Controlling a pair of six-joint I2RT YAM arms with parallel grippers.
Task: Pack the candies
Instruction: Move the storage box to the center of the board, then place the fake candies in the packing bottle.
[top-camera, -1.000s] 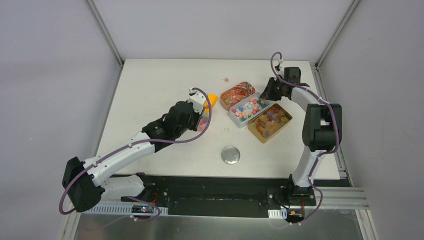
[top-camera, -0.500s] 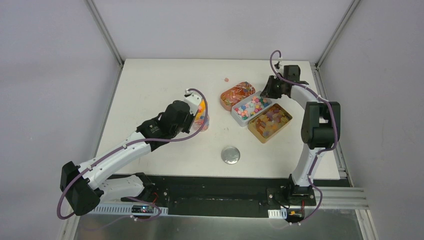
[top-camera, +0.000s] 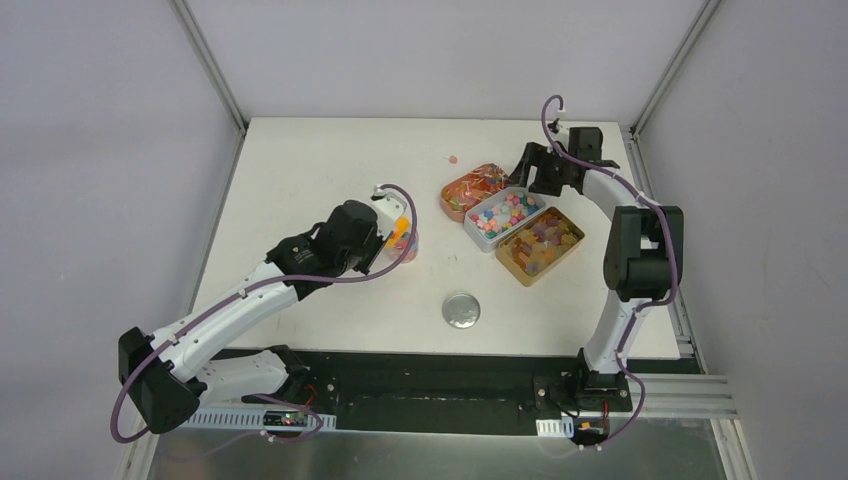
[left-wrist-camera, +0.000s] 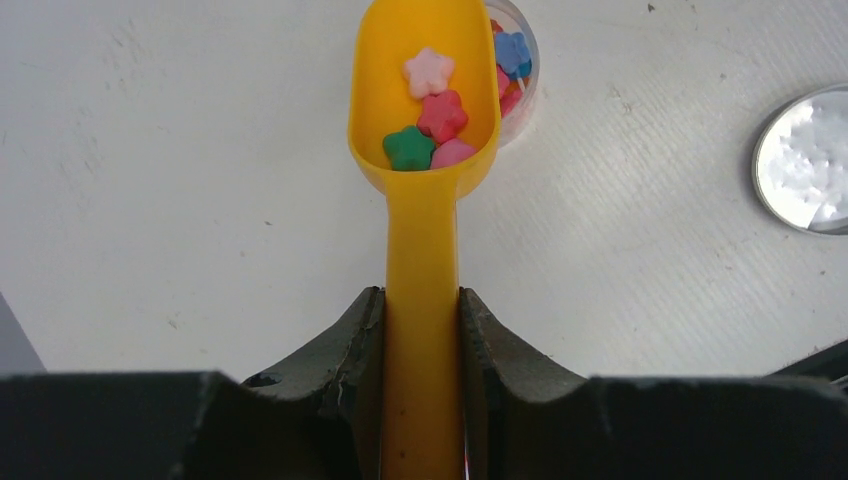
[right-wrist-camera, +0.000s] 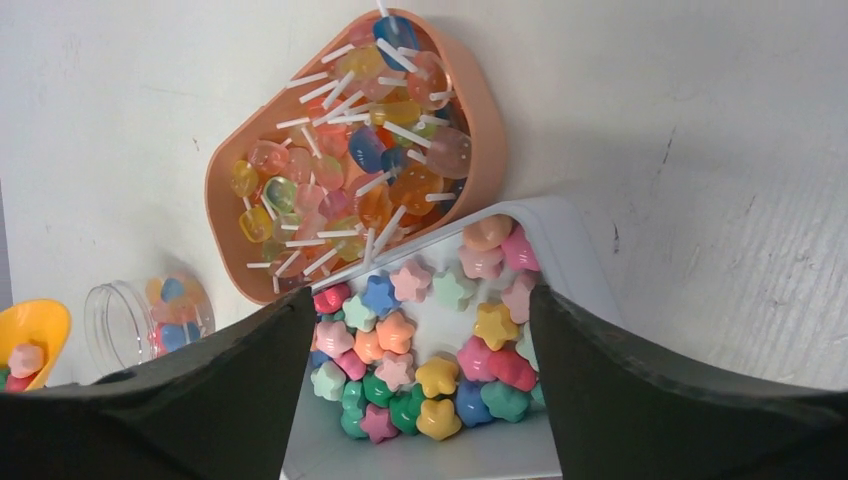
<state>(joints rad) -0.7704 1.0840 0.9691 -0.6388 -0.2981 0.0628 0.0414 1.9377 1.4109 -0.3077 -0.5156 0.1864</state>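
My left gripper (left-wrist-camera: 422, 300) is shut on the handle of the orange-yellow scoop (left-wrist-camera: 425, 60). The scoop's bowl holds several star candies (left-wrist-camera: 438, 118), pink, red and green. It hangs just over a small clear jar (left-wrist-camera: 515, 55) with candies inside, left of the trays (top-camera: 405, 245). My right gripper (right-wrist-camera: 420, 300) stands open above the far end of the white tray (right-wrist-camera: 565, 240), touching nothing. That tray is full of pastel star candies (right-wrist-camera: 430, 350). In the top view the right gripper (top-camera: 530, 170) is at the back right.
A peach tray of lollipops (right-wrist-camera: 360, 150) lies beside the white tray. An amber tin of gummy chunks (top-camera: 540, 245) lies to its right. The round silver lid (top-camera: 461, 310) rests near the front. One stray pink piece (top-camera: 452, 158) lies behind the trays.
The left arm moved the loaded scoop a little, over the jar. The right gripper opened and rose off the white tray's far end.
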